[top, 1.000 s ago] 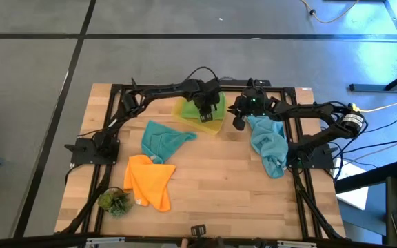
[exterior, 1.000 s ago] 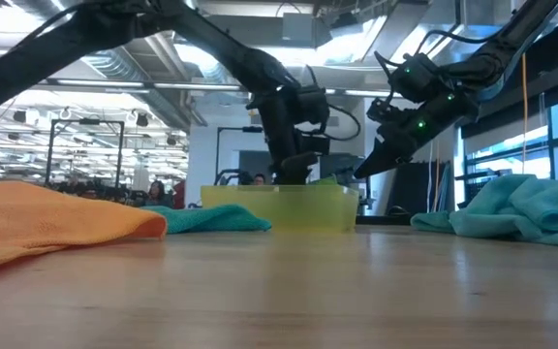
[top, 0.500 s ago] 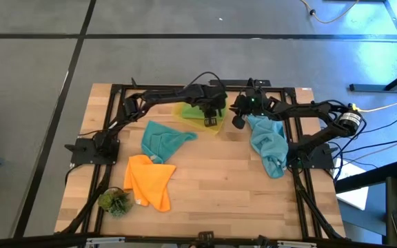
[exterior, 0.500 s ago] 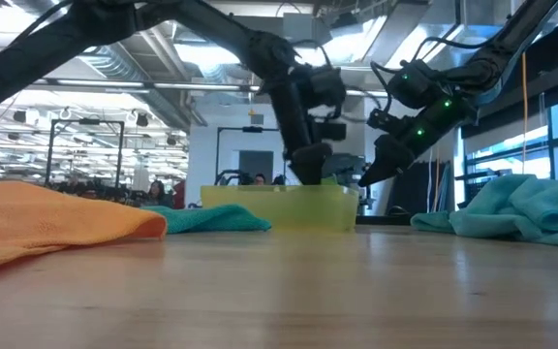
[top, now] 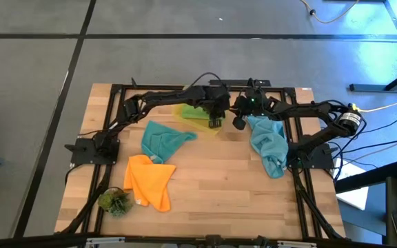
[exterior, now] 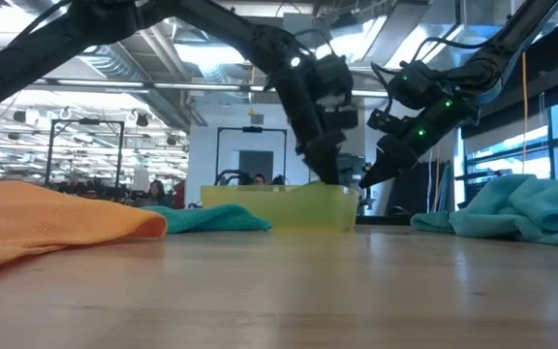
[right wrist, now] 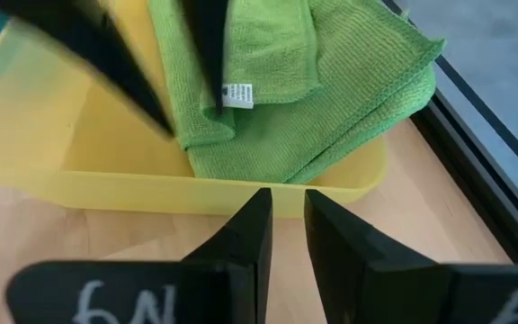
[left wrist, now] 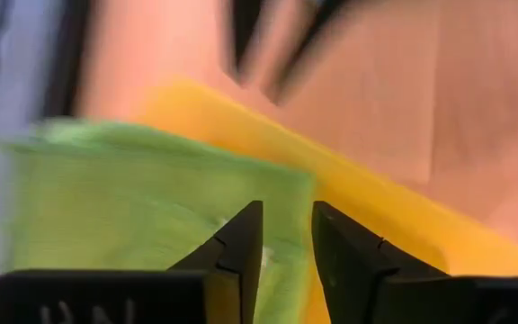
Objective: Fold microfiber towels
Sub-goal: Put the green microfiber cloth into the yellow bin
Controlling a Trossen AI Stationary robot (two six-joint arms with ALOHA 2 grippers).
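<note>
A green towel (right wrist: pixel 331 81) lies folded in the yellow bin (top: pixel 191 112) at the table's far middle, a white label (right wrist: pixel 236 93) showing on it. My left gripper (left wrist: pixel 286 229) hangs over the bin's right end (top: pixel 216 120), fingers narrowly apart with nothing between them. My right gripper (right wrist: pixel 286 207) stands just right of the bin (top: pixel 239 124), tilted down at its wall, with a narrow empty gap. One teal towel (top: pixel 163 140) and the orange towel (top: pixel 150 180) lie crumpled left of centre. Another teal towel (top: pixel 267 146) lies at the right.
A small green plant tuft (top: pixel 114 202) sits at the near left corner. Black frame rails (top: pixel 185 88) run along the far and side edges. Bare wood (top: pixel 219 186) lies between the towels and toward the near edge.
My left gripper has moved along the bin toward the table's right edge and risen a little above its rim. The green towel has stayed in the bin.
</note>
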